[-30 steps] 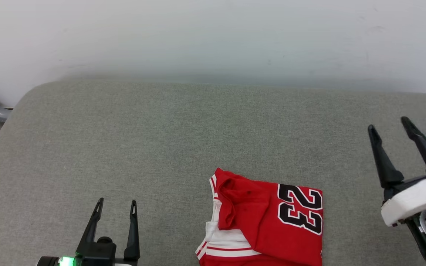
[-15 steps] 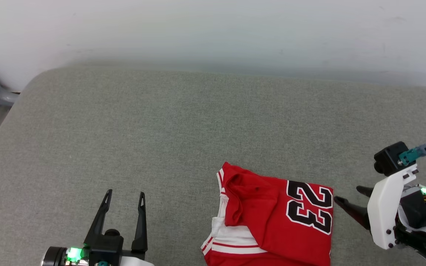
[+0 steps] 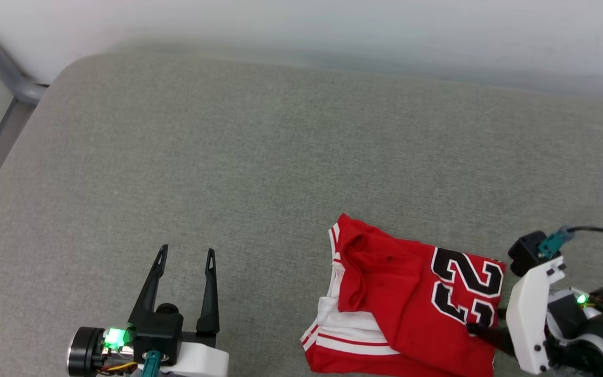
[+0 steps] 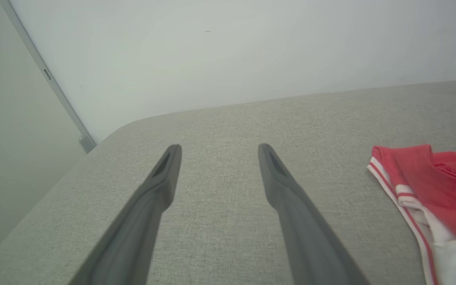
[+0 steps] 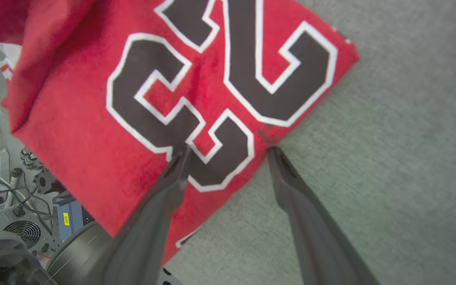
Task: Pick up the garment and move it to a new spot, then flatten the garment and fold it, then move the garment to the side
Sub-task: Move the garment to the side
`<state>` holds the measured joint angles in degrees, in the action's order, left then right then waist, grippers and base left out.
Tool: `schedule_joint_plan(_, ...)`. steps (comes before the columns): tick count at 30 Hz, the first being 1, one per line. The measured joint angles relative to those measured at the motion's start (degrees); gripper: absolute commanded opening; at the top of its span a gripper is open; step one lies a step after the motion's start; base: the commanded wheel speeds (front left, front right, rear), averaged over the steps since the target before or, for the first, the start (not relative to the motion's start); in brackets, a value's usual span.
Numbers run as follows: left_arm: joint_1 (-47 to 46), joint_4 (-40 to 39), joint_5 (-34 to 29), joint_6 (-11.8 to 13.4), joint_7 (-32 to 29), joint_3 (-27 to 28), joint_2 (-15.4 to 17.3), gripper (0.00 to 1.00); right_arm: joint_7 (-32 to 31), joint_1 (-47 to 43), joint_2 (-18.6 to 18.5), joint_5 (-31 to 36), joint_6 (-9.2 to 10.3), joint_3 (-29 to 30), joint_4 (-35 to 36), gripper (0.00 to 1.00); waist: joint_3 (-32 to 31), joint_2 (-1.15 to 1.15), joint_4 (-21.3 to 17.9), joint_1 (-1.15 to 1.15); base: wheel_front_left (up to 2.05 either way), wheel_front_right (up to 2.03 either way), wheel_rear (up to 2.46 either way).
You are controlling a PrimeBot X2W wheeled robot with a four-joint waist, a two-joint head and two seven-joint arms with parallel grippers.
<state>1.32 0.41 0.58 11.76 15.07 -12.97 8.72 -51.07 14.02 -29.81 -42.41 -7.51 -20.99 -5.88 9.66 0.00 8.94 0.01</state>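
The garment (image 3: 411, 309) is a red T-shirt with white sleeve trim and a black "23". It lies folded near the front edge of the grey cushion (image 3: 259, 157). My right gripper (image 3: 484, 320) points left at its right edge, open. In the right wrist view the right gripper (image 5: 228, 149) straddles that edge: one finger lies over the black numeral on the garment (image 5: 93, 130), the other is at the hem over bare cushion. My left gripper (image 3: 187, 250) stands open to the garment's left, apart from it. In the left wrist view the left gripper (image 4: 219, 146) is empty, with the garment (image 4: 430, 186) at the right.
A white wall (image 3: 333, 26) runs behind the cushion. A grey metal frame (image 3: 3, 73) stands at the far left corner. The robot's base and cabling (image 5: 18, 221) show below the cushion's front edge. Bare cushion stretches behind and to the left of the garment.
The head camera has tipped down and shifted. My right gripper has swung from fingers-up at the right to pointing left, and has closed in on the garment's right edge. The left gripper holds its place.
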Motion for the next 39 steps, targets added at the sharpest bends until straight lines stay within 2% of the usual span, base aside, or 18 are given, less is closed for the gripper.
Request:
schedule_joint_plan(7, -0.5, 0.1, -0.1, 0.1, 0.0, 0.0, -0.2, 1.0, 1.6, -0.9, -1.7, -0.5, 0.0, -4.8, -3.1, 1.0, 1.9, 0.0, 1.4, 0.0, 0.0, 0.0, 0.0)
schedule_joint_plan(14, -1.1, 0.1, 0.0, 0.3, 0.0, 0.3, -0.3, 1.0, 5.3, -0.1, -2.3, -1.4, 0.02, -7.6, -4.1, 1.0, 2.3, 0.0, 1.0, -0.01, 0.0, 0.0, 0.0)
schedule_joint_plan(15, -1.3, 0.2, 0.0, 0.3, 0.0, 0.2, -0.3, 1.0, 6.2, 0.1, -2.4, -1.4, 0.02, -8.1, -4.2, 0.36, 2.3, 0.0, 1.0, 0.0, 0.0, 0.0, 0.0)
schedule_joint_plan(16, -1.5, 0.1, 0.0, 0.3, 0.0, 0.2, -0.3, 1.0, 7.2, 0.4, -2.5, -1.4, 0.02, -8.5, -4.4, 0.0, 2.4, 0.0, 0.9, -0.01, 0.0, 0.0, 0.0)
schedule_joint_plan(30, -1.1, 0.1, -0.1, 0.5, 0.0, 0.4, -0.1, 1.0, 16.9, 3.9, -4.0, -1.0, -0.04, -14.1, -3.9, 0.0, 1.3, 0.0, -0.3, 0.0, 0.0, 0.0, 0.0)
schedule_joint_plan(39, 0.2, -0.1, 0.0, 0.9, 0.0, 0.9, 0.3, 1.0, 20.9, 6.4, -7.8, 2.2, -0.03, -15.9, -2.2, 0.0, 0.6, 0.0, -4.6, 0.0, 0.0, 0.0, 0.0)
